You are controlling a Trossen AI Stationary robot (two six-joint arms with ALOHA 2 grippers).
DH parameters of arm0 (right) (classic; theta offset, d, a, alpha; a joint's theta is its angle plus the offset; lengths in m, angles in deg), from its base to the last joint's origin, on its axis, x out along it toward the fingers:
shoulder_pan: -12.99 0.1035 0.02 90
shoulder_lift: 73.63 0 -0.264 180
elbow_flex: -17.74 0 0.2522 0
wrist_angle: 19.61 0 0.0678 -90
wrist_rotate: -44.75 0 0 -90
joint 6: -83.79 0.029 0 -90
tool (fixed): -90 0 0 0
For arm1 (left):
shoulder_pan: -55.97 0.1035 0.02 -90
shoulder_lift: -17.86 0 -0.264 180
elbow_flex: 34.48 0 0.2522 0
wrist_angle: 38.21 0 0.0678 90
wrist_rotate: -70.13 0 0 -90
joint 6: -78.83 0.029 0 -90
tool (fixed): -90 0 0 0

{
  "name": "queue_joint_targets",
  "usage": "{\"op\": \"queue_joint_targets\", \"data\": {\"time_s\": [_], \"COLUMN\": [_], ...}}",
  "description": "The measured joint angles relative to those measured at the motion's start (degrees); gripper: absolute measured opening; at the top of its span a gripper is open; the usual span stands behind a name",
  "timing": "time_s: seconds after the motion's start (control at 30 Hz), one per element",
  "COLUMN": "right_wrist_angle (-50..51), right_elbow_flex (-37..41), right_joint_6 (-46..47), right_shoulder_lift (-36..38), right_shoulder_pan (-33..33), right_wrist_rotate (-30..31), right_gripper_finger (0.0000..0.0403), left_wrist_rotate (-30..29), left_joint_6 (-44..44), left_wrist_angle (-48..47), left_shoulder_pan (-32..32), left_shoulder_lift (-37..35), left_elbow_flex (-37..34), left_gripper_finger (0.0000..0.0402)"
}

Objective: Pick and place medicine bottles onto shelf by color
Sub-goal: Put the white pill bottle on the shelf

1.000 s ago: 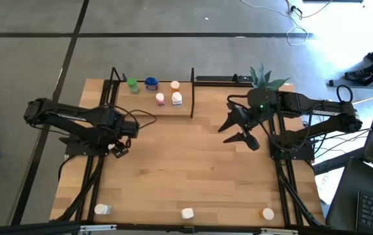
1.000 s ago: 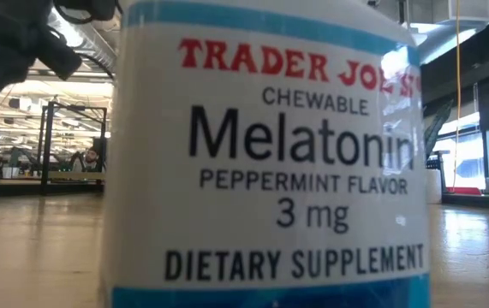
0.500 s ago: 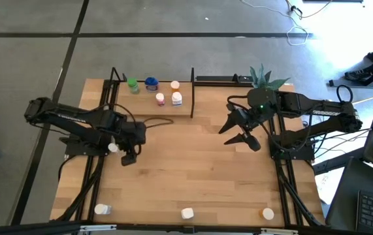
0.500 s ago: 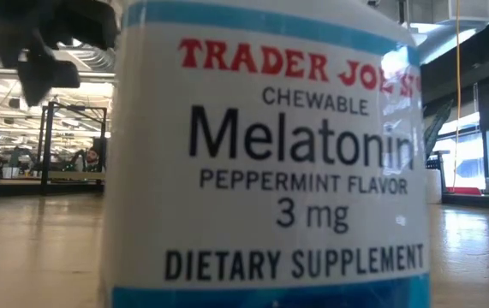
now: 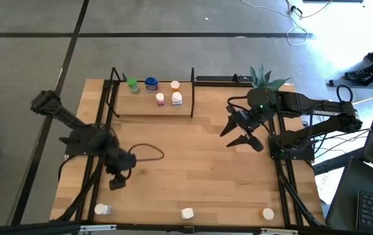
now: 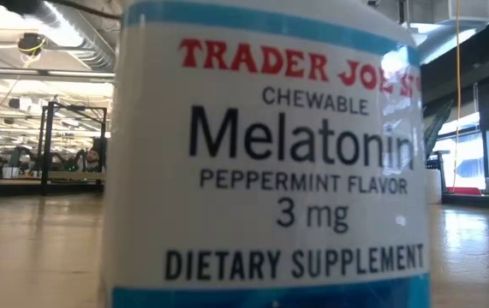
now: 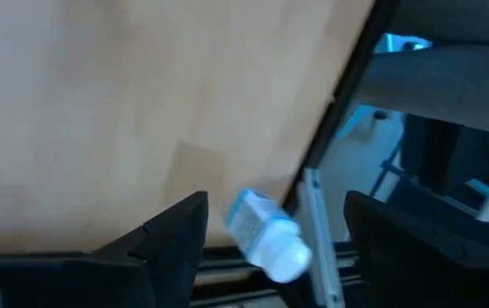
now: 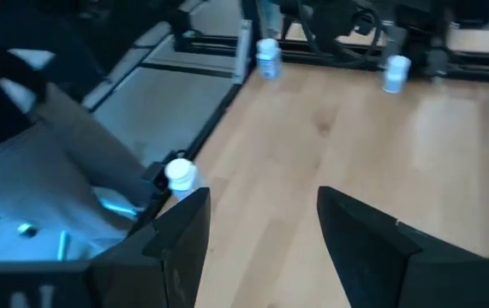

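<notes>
Five medicine bottles stand on the shelf (image 5: 148, 108) at the far left: green (image 5: 132, 85), blue (image 5: 151, 83), orange-capped (image 5: 175, 85), pink-capped (image 5: 160, 98) and white (image 5: 176, 99). Three more sit along the table's near edge: a white-capped one (image 5: 101, 209) standing upright, a white one (image 5: 187, 213) that fills the low view (image 6: 261, 162), and an orange-capped one (image 5: 267, 213). My left gripper (image 5: 117, 179) hangs open above the near left of the table, short of the white-capped bottle. My right gripper (image 5: 242, 134) hangs open at the right, holding nothing.
A potted green plant (image 5: 262, 77) stands at the far right behind my right arm. Black frame rails (image 5: 88, 189) run along the table's left and right sides. A cable loop (image 5: 148, 153) trails from my left arm. Bare wood (image 5: 193, 163) lies across the table's middle.
My left gripper has swung from beside the shelf's near left corner toward the table's near edge, turning as it went, and stays open. It has passed out of the low view. My right arm has kept still.
</notes>
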Motion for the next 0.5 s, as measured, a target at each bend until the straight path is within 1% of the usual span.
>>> {"op": "queue_joint_targets", "data": {"time_s": [0.1,0.23,0.4,0.5], "right_wrist_angle": [0.0,0.0,-0.1,-0.1], "right_elbow_flex": [0.0,0.0,0.0,0.0], "right_joint_6": [-1.4,-1.2,-1.2,-1.2], "right_shoulder_lift": [0.0,0.0,0.0,0.0], "right_shoulder_pan": [0.0,0.0,0.0,0.1], "right_wrist_rotate": [-2.7,-2.9,-2.7,0.0], "right_gripper_finger": [0.0218,0.0218,0.0218,0.0218], "left_wrist_rotate": [-1.3,-2.6,-5.7,-7.9], "left_joint_6": [-6.1,-7.7,-9.0,-12.3], "left_wrist_angle": [3.1,4.0,4.1,5.4], "left_shoulder_pan": [-5.4,-13.1,-22.6,-26.8], "left_shoulder_lift": [0.9,2.6,3.0,3.0], "left_elbow_flex": [0.0,0.0,0.0,0.0], "left_gripper_finger": [0.0267,0.0267,0.0267,0.0267]}}
